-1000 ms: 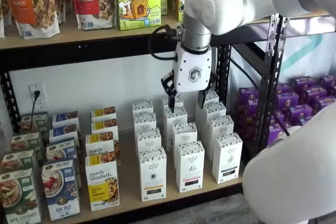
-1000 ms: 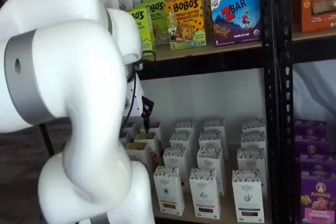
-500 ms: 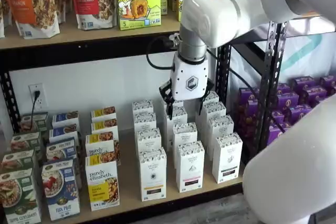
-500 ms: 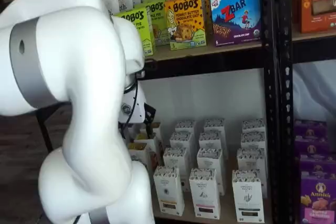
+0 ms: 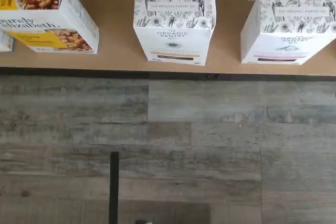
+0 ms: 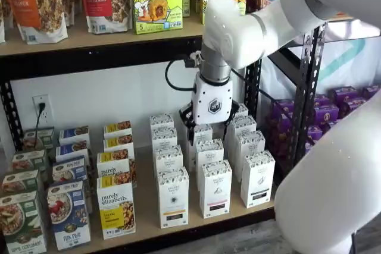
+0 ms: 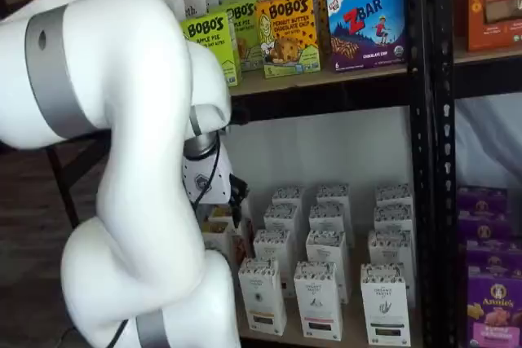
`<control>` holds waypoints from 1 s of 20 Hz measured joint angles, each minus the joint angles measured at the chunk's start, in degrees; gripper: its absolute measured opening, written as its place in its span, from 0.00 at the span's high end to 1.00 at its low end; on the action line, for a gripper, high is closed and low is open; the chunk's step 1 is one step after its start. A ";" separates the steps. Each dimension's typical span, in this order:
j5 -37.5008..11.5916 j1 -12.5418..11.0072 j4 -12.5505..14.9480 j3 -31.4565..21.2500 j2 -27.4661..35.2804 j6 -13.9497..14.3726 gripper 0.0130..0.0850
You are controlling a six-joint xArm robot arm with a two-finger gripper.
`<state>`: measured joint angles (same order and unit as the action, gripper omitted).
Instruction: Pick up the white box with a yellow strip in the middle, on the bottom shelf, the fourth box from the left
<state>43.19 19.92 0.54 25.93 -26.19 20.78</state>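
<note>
Gripper: my gripper (image 6: 207, 122) hangs over the rows of white cartons, fingers spread wide, holding nothing.
Arm: my white arm fills much of both shelf views.
White box: the white box (image 6: 173, 197) stands upright at the front edge, ahead of my gripper and apart from it; its yellow strip shows in the wrist view (image 5: 175, 27).
Neighbours: a granola box (image 6: 116, 210) on one side, a pink-strip carton (image 6: 215, 188) on the other.
Bottom shelf: bottom shelf (image 6: 146, 215), pale wood.
</note>
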 joint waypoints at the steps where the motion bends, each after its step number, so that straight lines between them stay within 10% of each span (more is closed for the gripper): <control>1: -0.65 -0.08 -0.26 -0.09 0.60 -0.27 0.00; 20: -12.03 -1.61 -0.93 2.66 14.58 -2.45 0.00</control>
<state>31.16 18.30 -0.39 28.59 -11.60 18.33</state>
